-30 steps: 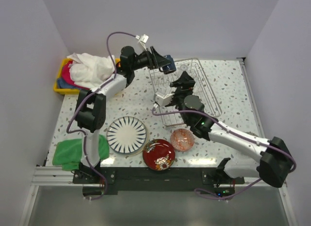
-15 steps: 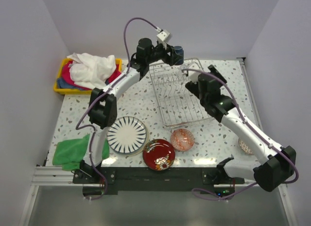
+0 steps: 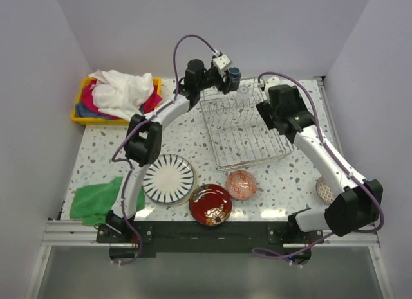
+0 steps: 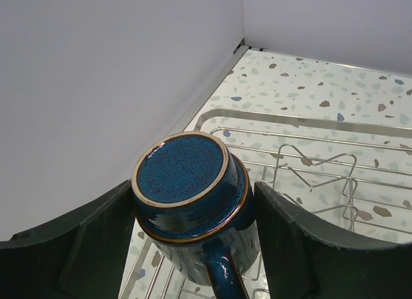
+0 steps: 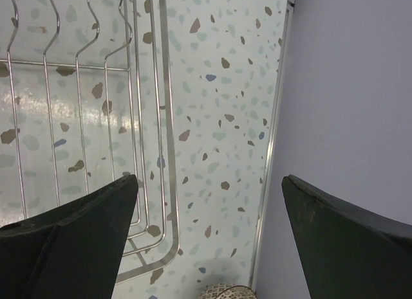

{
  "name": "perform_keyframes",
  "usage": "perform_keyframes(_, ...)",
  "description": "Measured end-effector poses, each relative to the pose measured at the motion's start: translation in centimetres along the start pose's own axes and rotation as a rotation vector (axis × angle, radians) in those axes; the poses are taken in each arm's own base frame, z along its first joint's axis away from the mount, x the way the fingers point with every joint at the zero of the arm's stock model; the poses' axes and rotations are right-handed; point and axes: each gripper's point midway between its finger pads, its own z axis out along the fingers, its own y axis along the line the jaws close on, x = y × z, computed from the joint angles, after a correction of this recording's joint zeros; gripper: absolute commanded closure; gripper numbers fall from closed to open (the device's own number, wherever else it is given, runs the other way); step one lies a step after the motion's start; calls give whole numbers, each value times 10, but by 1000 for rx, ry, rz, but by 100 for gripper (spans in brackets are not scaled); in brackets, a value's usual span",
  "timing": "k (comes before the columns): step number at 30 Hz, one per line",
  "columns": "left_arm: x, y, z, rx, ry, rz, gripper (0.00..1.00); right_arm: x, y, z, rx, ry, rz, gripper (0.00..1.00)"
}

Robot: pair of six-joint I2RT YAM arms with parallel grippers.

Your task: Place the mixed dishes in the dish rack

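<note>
Gripping the one mug (image 4: 183,167) between its two fingers, the left gripper (image 4: 193,186) held it at the 11 o'clock corner of the rack (image 3: 248,128). The mug's base faced the wrist camera and its handle pointed to 6 o'clock in that view. Whether the mug touched the wires could not be told.

The right gripper (image 5: 209,183) was spread wide with nothing between its fingers. It hung past the rack's 3 o'clock side, over the bare table (image 3: 193,141).

Counted from the top view, there were two plates and two bowls, all four lying on the table outside the one rack. Taken from the table's middle, the rack sat at 1 o'clock. The striped plate (image 3: 168,178) lay at 7 o'clock. The red plate (image 3: 210,204) lay at 6 o'clock, just beside the striped one. The orange bowl (image 3: 241,184) sat at 5 o'clock, between the red plate and the rack's near edge. The other bowl (image 3: 324,191) sat at 4 o'clock, partly hidden behind the right arm, and its rim also showed at the bottom of the right wrist view.

One green cloth (image 3: 100,199) lay at 8 o'clock. One yellow bin (image 3: 82,116) stood at 10 o'clock, heaped with cloths, a white one (image 3: 122,90) on top.
</note>
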Motion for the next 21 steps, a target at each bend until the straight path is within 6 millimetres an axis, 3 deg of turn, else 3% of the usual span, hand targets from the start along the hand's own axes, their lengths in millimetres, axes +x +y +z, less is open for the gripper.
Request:
perform_keyframes(13, 34, -5, 1, 51, -6, 58, 100, 12, 14, 16, -27, 76, -4, 2)
perform_keyframes(21, 62, 7, -2, 55, 3, 56, 100, 16, 21, 24, -41, 112, -24, 2)
